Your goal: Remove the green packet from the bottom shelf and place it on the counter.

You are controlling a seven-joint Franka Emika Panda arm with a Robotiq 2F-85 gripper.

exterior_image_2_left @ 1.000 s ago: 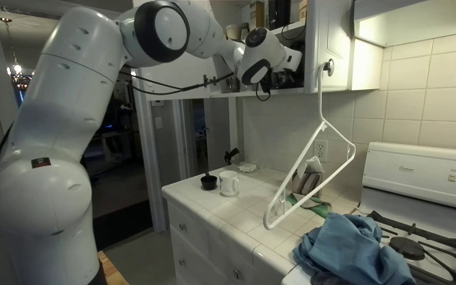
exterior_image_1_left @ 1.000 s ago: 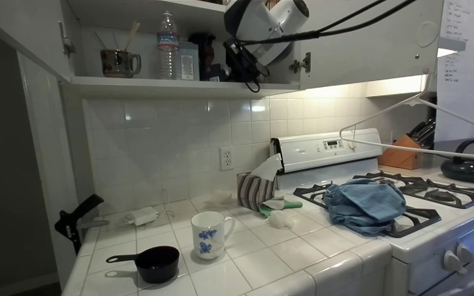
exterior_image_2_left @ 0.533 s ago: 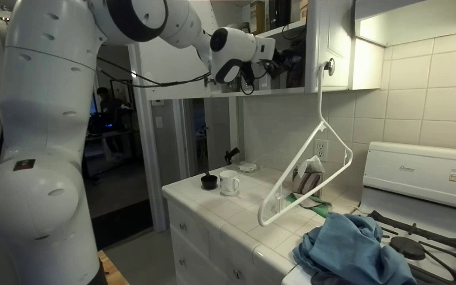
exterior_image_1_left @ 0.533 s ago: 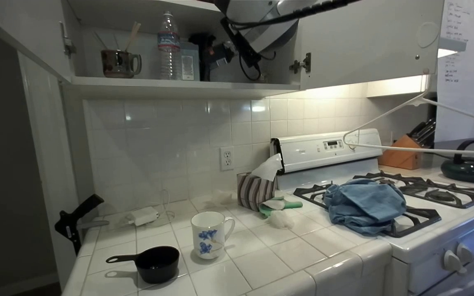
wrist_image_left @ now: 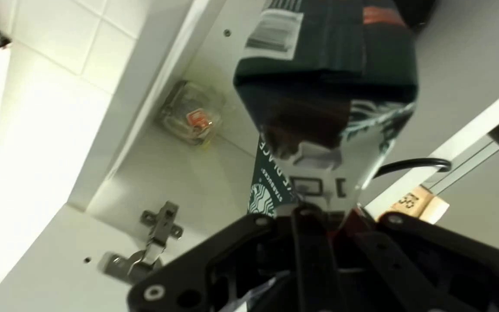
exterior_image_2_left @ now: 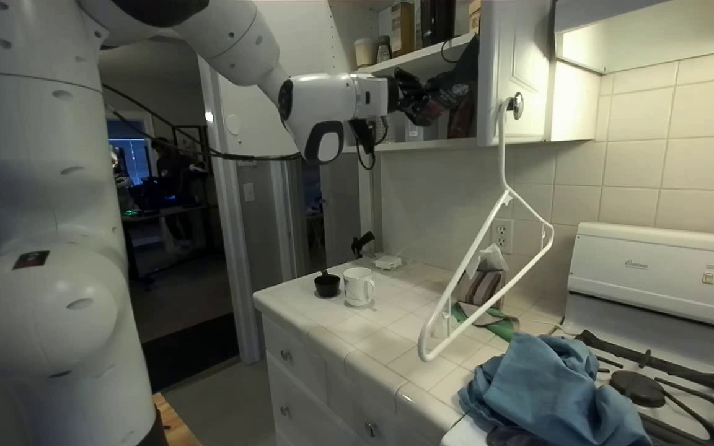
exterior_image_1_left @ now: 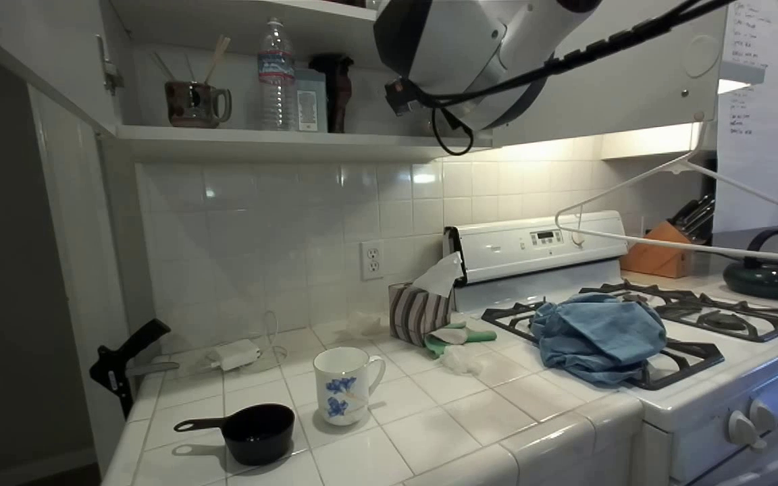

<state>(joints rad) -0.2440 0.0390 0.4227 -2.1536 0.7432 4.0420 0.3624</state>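
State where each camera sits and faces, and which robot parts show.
Wrist view: mounted behind the end effector, which shows, facing the green packet.
Exterior view: in front of the counter, facing backsplash; part of the arm shows.
Exterior view: beside the arm, facing counter and stove; arm and end effector show.
Both exterior views share the flowered mug.

In an exterior view the arm (exterior_image_2_left: 59, 148) is bent from far left to upper centre; at the bottom of the wrist view the gripper (wrist_image_left: 332, 215) is clamped.
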